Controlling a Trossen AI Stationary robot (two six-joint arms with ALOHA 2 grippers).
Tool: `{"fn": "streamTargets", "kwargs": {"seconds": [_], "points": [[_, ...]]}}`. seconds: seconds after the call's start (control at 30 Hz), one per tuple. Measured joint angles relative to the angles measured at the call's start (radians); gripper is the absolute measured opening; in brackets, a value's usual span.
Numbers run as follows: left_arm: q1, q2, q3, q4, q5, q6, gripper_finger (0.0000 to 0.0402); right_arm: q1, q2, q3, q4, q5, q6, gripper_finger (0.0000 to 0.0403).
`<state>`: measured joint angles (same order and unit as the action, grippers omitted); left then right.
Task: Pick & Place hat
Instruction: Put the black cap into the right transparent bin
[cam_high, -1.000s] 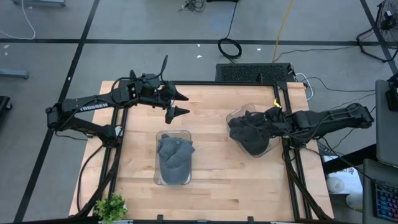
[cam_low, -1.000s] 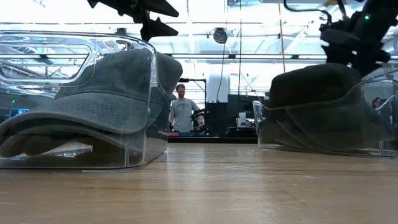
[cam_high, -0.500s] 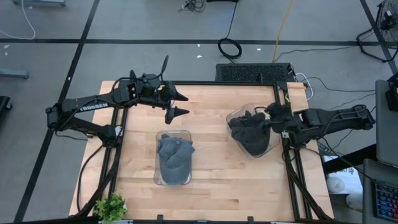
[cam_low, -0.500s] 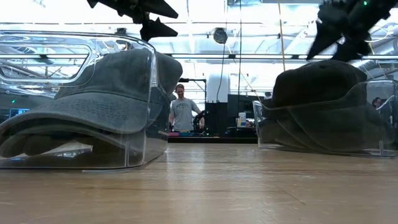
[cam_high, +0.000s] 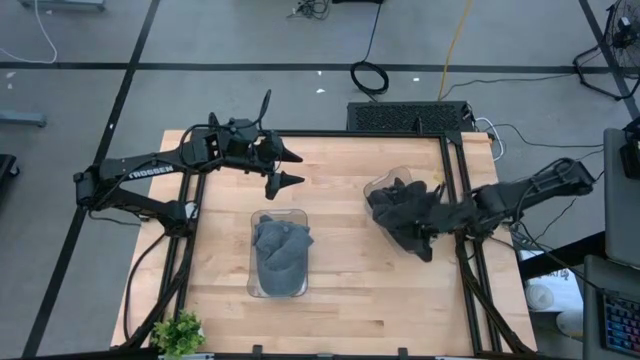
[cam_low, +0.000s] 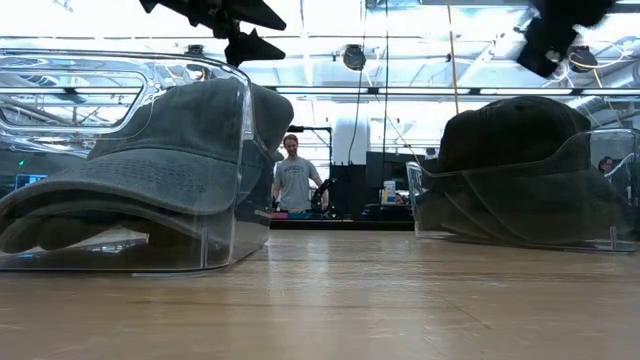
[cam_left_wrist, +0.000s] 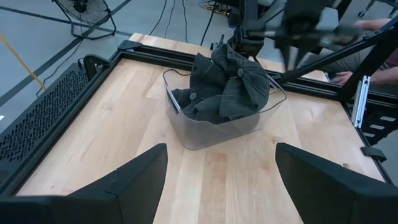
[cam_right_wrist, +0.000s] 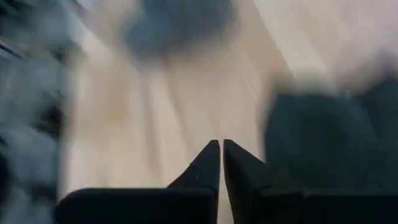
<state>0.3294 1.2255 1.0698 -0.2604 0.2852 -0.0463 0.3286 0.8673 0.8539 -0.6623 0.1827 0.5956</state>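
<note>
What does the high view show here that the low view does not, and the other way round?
Only the high view: both whole arms, a small green plant at the table corner, and the right tool, shut and empty, above the right hat. Only the low view: a person standing in the room behind. Both: two hats in clear bins and the open left tool raised.

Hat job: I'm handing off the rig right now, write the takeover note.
Right gripper: shut, empty, raised above the right bin's near edge.
Left gripper: open, empty, waiting over the table's far left.
Dark hat: lies in the right clear bin.
Grey hat: lies in the left clear bin.
Done: both hats sit in bins.
Left: nothing is held; check whether another hat needs moving.
</note>
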Motion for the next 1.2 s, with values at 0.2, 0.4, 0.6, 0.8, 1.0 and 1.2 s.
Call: {"fn": "streamTargets", "kwargs": {"seconds": [0.2, 0.4, 0.6, 0.8, 1.0, 1.2], "points": [[0.000, 0.000, 0.000, 0.000, 0.000, -0.009, 0.0306, 0.068, 0.103, 0.028, -0.383, -0.053, 0.234, 0.0001], [0.000, 0.000, 0.000, 0.000, 0.000, -0.007, 0.0306, 0.055, 0.160, -0.016, -0.578, 0.173, 0.341, 0.0000], [-0.003, 0.000, 0.000, 0.000, -0.019, -0.014, 0.0306, -0.016, 0.161, -0.137, -0.323, 0.208, 0.215, 0.0000], [-0.011, 0.000, 0.000, 0.000, -0.027, -0.015, 0.0306, -0.099, 0.149, -0.241, -0.202, 0.145, 0.198, 0.0000], [-0.011, 0.000, 0.000, 0.007, -0.026, -0.016, 0.0306, -0.085, 0.073, -0.132, -0.258, 0.105, 0.189, 0.0000], [-0.011, -0.005, -0.001, -0.035, -0.026, -0.002, 0.0306, -0.084, -0.040, 0.025, -0.350, 0.113, 0.113, 0.0000]]}}
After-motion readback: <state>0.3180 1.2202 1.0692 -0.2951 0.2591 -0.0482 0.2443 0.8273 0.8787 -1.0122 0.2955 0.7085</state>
